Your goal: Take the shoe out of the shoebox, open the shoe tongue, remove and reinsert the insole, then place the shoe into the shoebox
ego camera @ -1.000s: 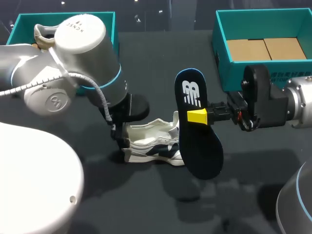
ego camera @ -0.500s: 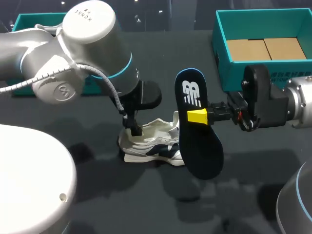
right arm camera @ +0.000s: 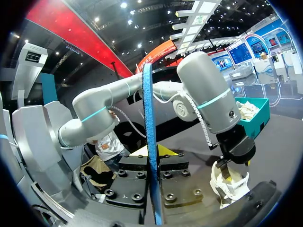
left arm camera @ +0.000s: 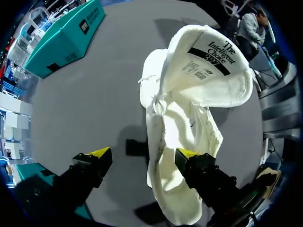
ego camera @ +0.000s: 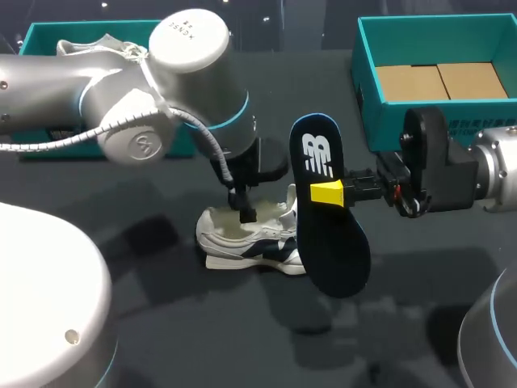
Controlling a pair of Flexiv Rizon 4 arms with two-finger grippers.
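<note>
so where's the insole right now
In the head view the insole is held on edge in the right pincer, centre-right, just right of the white shoe.

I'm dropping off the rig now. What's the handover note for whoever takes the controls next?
Left gripper: open, over the shoe, one finger above its opening, the other off its side.
Right gripper: shut on the insole, held upright in the air beside the shoe.
The shoe lies on the table between the arms, tongue folded open. The shoebox at right holds only cardboard.
Done: shoe out, tongue open, insole removed.
To do: reinsert the insole, put the shoe into the shoebox.
</note>
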